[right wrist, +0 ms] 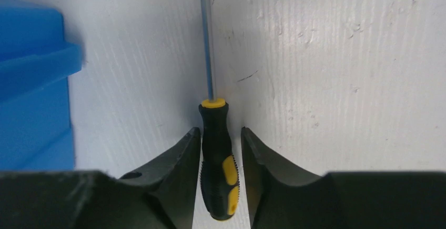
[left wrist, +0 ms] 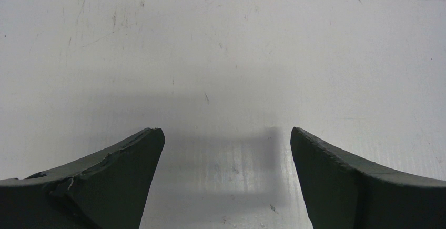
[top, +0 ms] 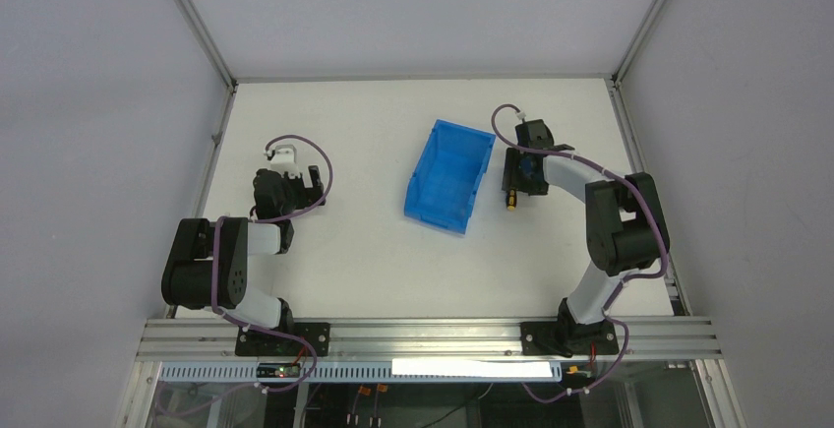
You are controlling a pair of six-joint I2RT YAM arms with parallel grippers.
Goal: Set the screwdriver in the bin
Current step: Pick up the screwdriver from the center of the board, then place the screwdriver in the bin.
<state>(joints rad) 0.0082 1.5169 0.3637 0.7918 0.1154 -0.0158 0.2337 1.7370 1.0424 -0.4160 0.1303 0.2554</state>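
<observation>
The right gripper (right wrist: 221, 130) is straddling the handle of the screwdriver (right wrist: 215, 134), which is lying on the table (top: 344, 251) just right of the bin (top: 448, 174), for a lift; a firm pinch cannot be confirmed, while the left gripper (left wrist: 226, 130) is idling spread.

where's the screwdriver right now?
Right wrist view: the screwdriver sits between the right gripper's jaws, handle nearest the camera, shaft pointing away. The blue bin is just to its left.
</observation>
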